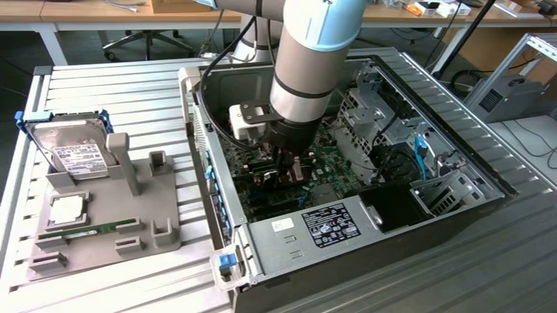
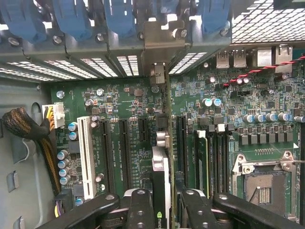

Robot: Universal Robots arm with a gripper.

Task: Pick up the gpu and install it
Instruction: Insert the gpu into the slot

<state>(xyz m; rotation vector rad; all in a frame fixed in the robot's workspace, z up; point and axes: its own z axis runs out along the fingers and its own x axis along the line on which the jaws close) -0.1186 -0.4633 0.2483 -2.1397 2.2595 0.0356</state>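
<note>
The gpu (image 2: pixel 161 164) stands on edge over the green motherboard (image 2: pixel 119 119), lined up between the black expansion slots. Its silver bracket (image 2: pixel 162 36) reaches the row of rear slot covers. My gripper (image 2: pixel 166 207) is shut on the card's near end, one black finger (image 2: pixel 140 207) on each side of it. I cannot tell whether the card's edge sits in a slot. In the exterior view the gripper (image 1: pixel 287 171) is deep inside the open computer case (image 1: pixel 435 140), with the arm hiding most of the card.
Left of the case in the exterior view, a grey fixture (image 1: pixel 104 222) holds a silver hard drive in a blue frame (image 1: pixel 74 147), a processor (image 1: pixel 68 208) and a memory stick (image 1: pixel 91 228). Near the card are a white slot (image 2: pixel 86 157), blue latches (image 2: pixel 71 19), a cable bundle (image 2: pixel 24 126) and a processor socket (image 2: pixel 264 186).
</note>
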